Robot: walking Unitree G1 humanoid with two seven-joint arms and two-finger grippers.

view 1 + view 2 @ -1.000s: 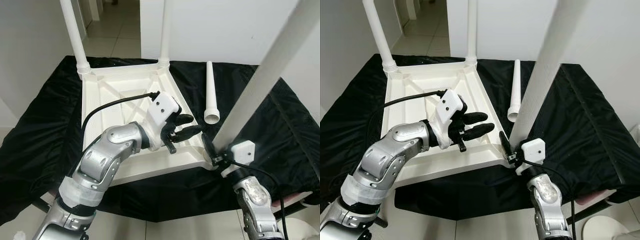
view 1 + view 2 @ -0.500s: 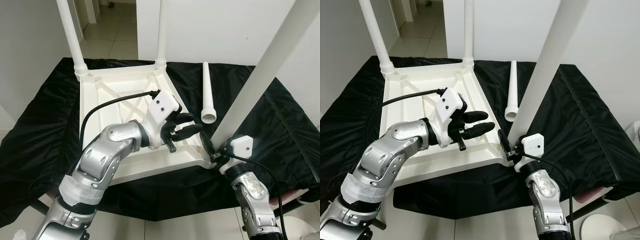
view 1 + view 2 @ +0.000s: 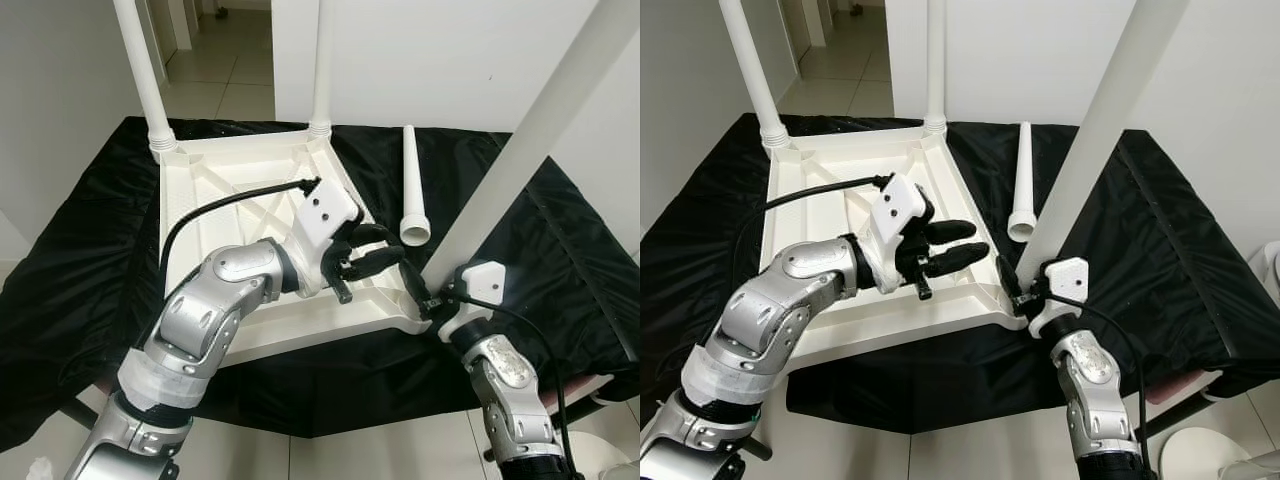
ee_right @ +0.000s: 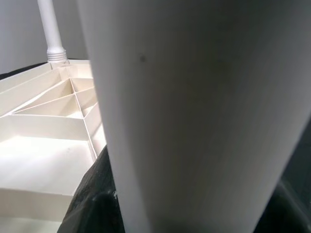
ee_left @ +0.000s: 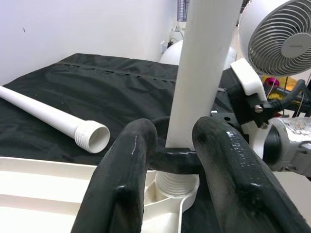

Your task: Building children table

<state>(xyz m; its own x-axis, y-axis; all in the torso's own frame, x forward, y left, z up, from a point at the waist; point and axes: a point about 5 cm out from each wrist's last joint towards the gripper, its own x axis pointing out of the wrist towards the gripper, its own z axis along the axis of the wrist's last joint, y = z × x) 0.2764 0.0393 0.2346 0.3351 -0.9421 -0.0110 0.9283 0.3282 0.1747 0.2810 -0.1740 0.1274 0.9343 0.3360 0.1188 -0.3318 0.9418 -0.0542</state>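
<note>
The white table top (image 3: 230, 190) lies upside down on a black cloth. Two white legs (image 3: 140, 70) (image 3: 322, 60) stand screwed in at its far corners. A third leg (image 3: 520, 140) rises tilted from the near right corner socket, and my right gripper (image 3: 425, 298) is shut on its base. In the right wrist view that leg (image 4: 194, 116) is very close, with the ribbed underside (image 4: 48, 121) behind it. My left gripper (image 3: 372, 248) hovers open over the table top just left of that corner, its fingers (image 5: 121, 184) pointing at the leg's threaded foot (image 5: 177, 182). Nothing is between them.
A loose white leg (image 3: 413, 190) lies on the cloth (image 3: 560, 230) to the right of the table top, its threaded end toward me. A fan (image 5: 277, 34) stands off to the right. The covered surface ends close in front of me, with tiled floor (image 3: 230, 90) beyond.
My right gripper and the leg's base have shifted slightly toward the corner socket. The left gripper has stayed where it was, still open.
</note>
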